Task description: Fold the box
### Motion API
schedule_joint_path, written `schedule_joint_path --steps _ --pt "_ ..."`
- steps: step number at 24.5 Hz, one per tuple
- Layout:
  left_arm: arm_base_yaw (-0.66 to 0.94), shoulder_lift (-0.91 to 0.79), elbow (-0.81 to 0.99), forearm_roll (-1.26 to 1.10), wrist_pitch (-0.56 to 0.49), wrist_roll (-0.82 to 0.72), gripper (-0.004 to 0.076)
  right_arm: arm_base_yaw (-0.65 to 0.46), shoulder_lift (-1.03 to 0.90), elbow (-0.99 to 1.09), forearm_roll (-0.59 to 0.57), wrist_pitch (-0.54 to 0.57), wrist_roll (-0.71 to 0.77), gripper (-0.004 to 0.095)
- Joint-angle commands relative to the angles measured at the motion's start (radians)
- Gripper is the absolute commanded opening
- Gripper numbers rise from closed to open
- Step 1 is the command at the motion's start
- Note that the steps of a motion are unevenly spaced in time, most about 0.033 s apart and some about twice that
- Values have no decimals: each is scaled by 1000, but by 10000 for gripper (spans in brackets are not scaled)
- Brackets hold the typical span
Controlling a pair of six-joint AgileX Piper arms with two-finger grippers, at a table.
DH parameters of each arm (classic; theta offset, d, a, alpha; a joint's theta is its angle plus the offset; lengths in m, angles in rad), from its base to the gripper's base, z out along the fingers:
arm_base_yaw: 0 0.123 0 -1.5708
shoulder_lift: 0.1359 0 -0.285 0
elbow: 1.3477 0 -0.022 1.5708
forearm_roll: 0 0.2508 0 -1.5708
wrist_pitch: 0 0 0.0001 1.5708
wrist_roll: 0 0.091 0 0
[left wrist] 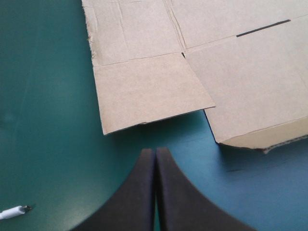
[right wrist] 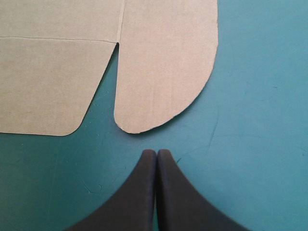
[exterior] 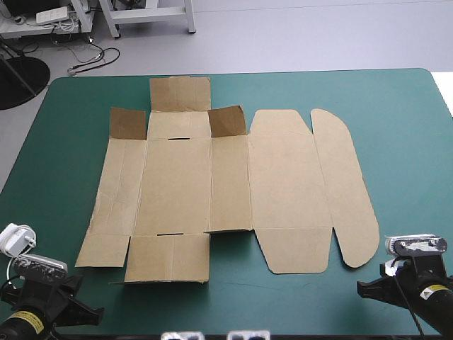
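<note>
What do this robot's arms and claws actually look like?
The left claw and the right claw each have two broad black fingers, curved like fins and narrowing to tips. In the high view, the left arm and right arm are black, each bearing a yellow label.

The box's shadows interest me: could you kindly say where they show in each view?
High view: the box has darker far flaps. Left wrist view: a shadow lies on the teal-green cover under the slightly lifted near flaps. Right wrist view: the rounded flap lies flat, almost shadowless.
</note>
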Motion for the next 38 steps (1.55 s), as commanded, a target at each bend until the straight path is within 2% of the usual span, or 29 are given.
schedule_joint_path --steps 1,9,14,19,25,27,30,31,33,38 --pt "-2 11 -23 9 -54 0 -10 0 5 -27 15 -50 -2 -20" --pt "-2 28 -40 14 -50 0 -10 0 5 -27 15 -57 -2 -20" --pt "-2 121 -192 14 -49 5 -10 0 5 -27 15 -58 -2 -20" --pt "-2 323 -471 3 -64 111 -9 0 5 -27 15 -58 -2 -20" --pt "-2 547 -610 27 -153 130 -10 0 5 -27 15 -59 -2 -20" --pt "-2 600 -617 59 -188 115 -10 0 5 -27 15 -59 -2 -20" --pt "-2 693 -641 205 -244 0 -9 0 5 -27 15 -59 -2 -20" --pt "-2 736 -664 293 -255 -71 -8 0 5 -27 15 -59 -2 -20" --pt "10 774 -700 364 -255 -115 -8 0 5 -27 15 -59 -2 -20" --pt "186 865 -795 289 -255 -78 15 0 5 -27 15 -59 -2 -20"
